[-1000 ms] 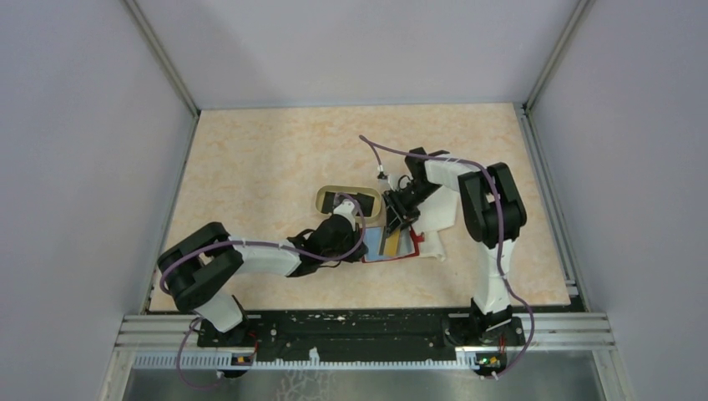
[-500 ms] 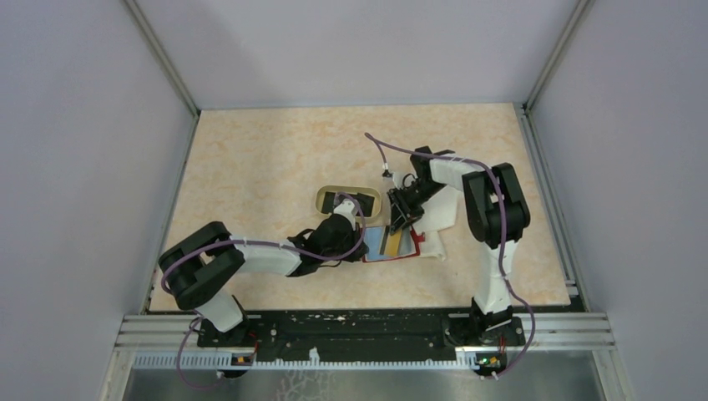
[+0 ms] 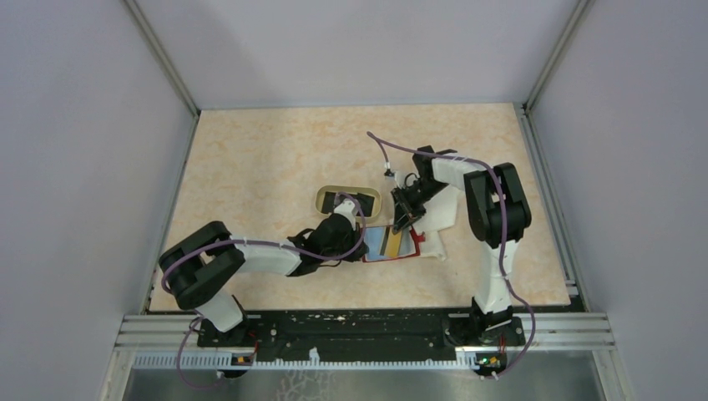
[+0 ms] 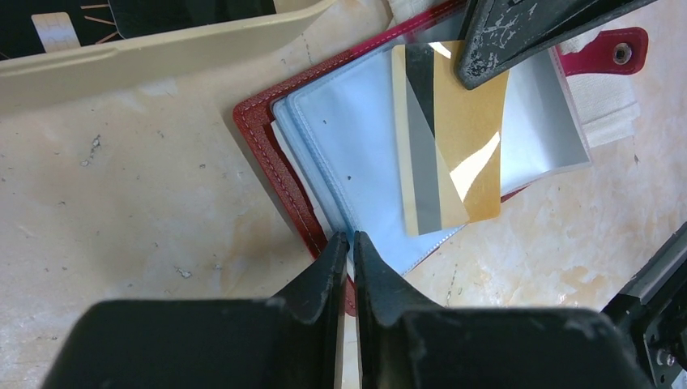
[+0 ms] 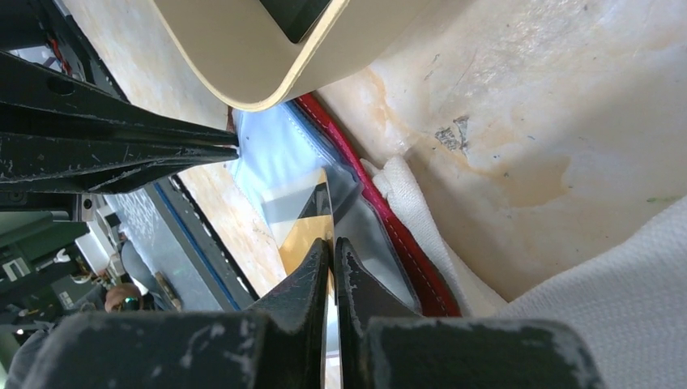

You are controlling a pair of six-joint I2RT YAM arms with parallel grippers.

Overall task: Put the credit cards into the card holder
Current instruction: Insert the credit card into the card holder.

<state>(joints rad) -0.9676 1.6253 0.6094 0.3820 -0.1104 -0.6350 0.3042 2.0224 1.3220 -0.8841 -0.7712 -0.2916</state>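
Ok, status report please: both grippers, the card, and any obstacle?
Left gripper shut on card holder edge. Right gripper shut on yellow card, over the open clear sleeve. Tan tray beside holder, not blocking.

The top view is evenly and softly lit from above, the tabletop (image 3: 250, 167) bright with only faint shadows under the arms. In the left wrist view, glare streaks the yellow card (image 4: 462, 138) and the card holder (image 4: 356, 138) sleeves. The left gripper (image 4: 350, 243) and the right gripper (image 5: 332, 251) loom dark and soft-edged near their lenses, but the white cloth (image 5: 616, 275) is fairly sharp.
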